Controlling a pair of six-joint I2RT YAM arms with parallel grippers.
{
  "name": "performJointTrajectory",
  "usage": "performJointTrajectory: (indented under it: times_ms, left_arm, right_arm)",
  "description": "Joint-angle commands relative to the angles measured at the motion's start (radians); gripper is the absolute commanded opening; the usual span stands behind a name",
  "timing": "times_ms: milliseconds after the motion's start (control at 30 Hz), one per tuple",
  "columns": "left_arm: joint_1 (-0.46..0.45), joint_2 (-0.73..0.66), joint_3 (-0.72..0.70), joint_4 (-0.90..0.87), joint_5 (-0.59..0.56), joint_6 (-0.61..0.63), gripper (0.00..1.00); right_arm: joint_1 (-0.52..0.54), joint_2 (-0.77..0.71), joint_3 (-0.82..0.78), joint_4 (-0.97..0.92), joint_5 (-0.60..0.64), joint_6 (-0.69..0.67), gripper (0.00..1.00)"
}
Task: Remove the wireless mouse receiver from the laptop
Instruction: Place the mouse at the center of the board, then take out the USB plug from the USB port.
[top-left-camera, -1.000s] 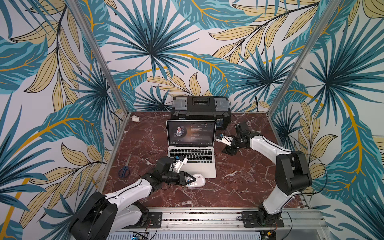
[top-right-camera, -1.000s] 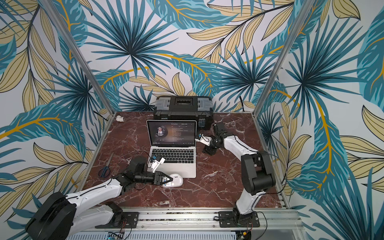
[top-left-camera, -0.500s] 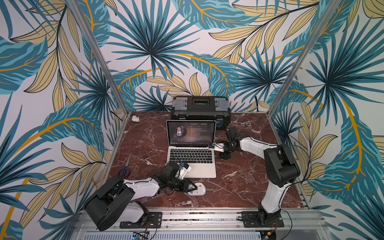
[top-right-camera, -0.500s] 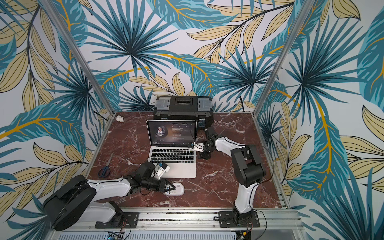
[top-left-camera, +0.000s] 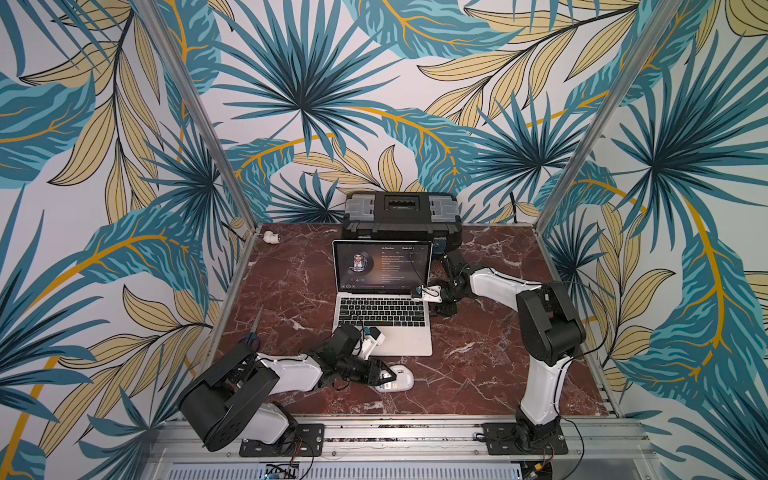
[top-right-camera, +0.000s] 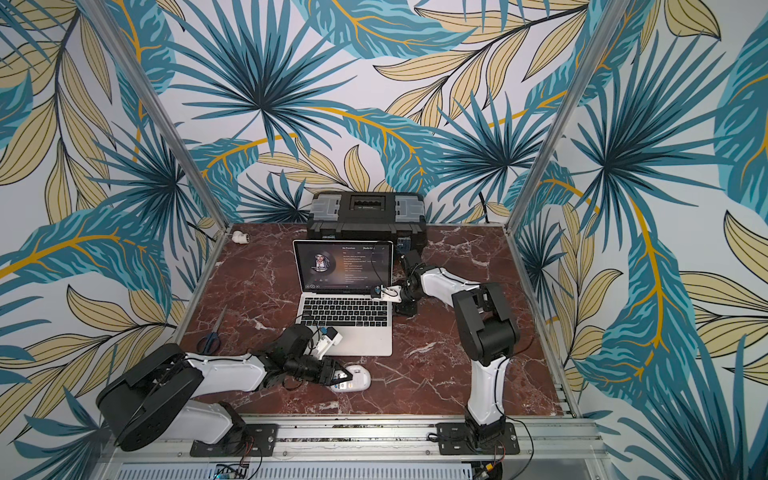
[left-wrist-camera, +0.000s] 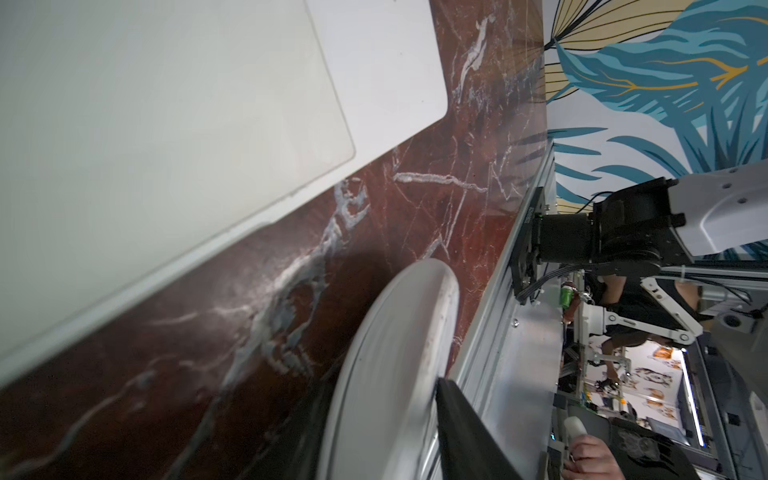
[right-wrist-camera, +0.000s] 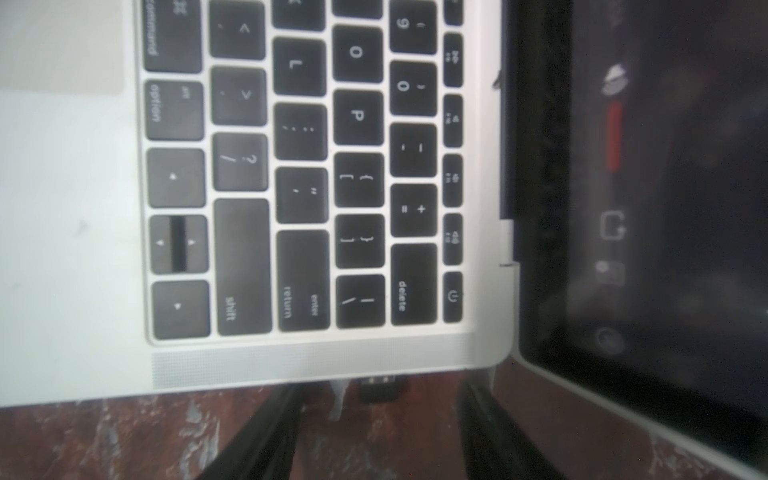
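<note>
Receiver (right-wrist-camera: 380, 388) at laptop (right-wrist-camera: 83, 208) edge, right gripper (right-wrist-camera: 380, 409) apart astride it, left gripper (top-left-camera: 385, 375) at mouse (top-left-camera: 398, 380), grip unclear

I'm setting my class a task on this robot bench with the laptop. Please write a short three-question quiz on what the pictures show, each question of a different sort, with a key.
1. True or false: the small black receiver is plugged into the side of the laptop.
2. What stands right behind the laptop? A a kettle; B a toolbox; C a printer.
3. Which hand has its open fingers either side of the receiver?
Key: 1 true; 2 B; 3 the right hand.
</note>
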Motion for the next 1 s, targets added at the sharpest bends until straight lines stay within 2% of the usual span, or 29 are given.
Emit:
performJointTrajectory:
  times_ms: [0, 67, 233, 533, 733, 833, 967]
  left_arm:
    - [-0.001, -0.031, 0.015, -0.094, -0.058, 0.035, 0.48]
    - [-0.001, -0.046, 0.019, -0.115, -0.059, 0.040, 0.55]
    - [0.008, -0.092, 0.036, -0.191, -0.065, 0.070, 0.63]
    - [0.109, -0.201, 0.110, -0.372, -0.047, 0.156, 0.77]
    - [0.148, -0.215, 0.214, -0.473, -0.029, 0.235, 0.78]
    - [0.159, -0.198, 0.248, -0.464, -0.017, 0.253, 0.78]
    - [0.177, -0.140, 0.295, -0.454, 0.013, 0.274, 0.78]
  right_arm:
    - [0.015, 0.052, 0.032, -0.074, 0.011, -0.014, 0.57]
    - [0.017, 0.062, 0.050, -0.096, 0.010, -0.013, 0.52]
    - [0.021, 0.071, 0.061, -0.102, 0.018, -0.018, 0.47]
    - [0.029, 0.094, 0.079, -0.115, 0.043, -0.022, 0.31]
    - [0.037, 0.105, 0.085, -0.116, 0.054, -0.031, 0.24]
    - [0.040, 0.108, 0.087, -0.115, 0.058, -0.042, 0.18]
    - [0.045, 0.103, 0.088, -0.114, 0.063, -0.046, 0.15]
